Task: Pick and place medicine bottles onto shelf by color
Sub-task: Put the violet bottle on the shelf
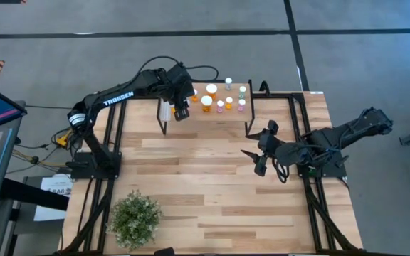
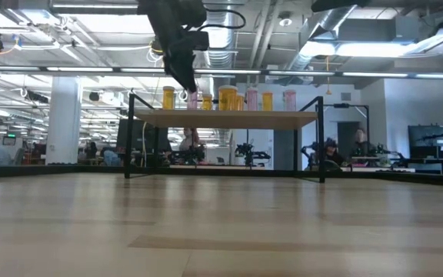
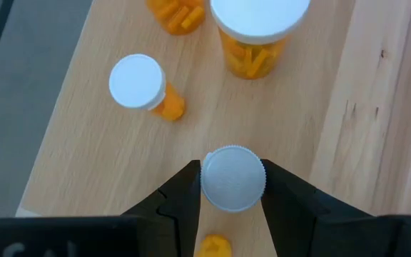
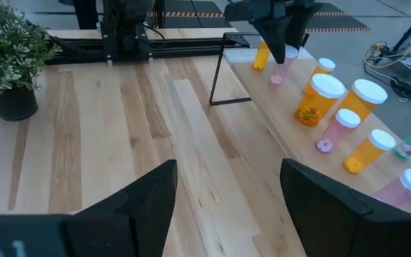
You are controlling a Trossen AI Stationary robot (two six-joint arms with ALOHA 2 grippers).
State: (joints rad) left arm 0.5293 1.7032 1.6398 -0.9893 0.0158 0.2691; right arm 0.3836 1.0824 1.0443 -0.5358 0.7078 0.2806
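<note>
The shelf (image 1: 212, 115) stands at the table's far edge, and several white-capped medicine bottles stand on it: orange ones (image 1: 206, 102), pink ones (image 1: 220, 105) and teal ones (image 1: 243, 90). My left gripper (image 1: 181, 112) hangs over the shelf's left end, shut on a small pink bottle (image 3: 232, 178). Two orange bottles (image 3: 140, 82) (image 3: 257, 36) stand just beyond it on the shelf (image 3: 298, 128). My right gripper (image 1: 258, 160) is open above the table right of centre, with nothing between its fingers (image 4: 148, 207). My left gripper pinches the small bottle's white cap (image 3: 207, 187) between its two fingers, one on each side. The fingers come from above, slanting down. The bottle is upright with its pink body (image 3: 212, 246) below the cap. Whether its base rests on the shelf cannot be told.
A green potted plant (image 1: 135, 217) stands near the table's front left corner. Black frame rails (image 1: 301, 135) run along both sides of the table. The wide wooden middle of the table (image 1: 205, 185) lies between the arms.
</note>
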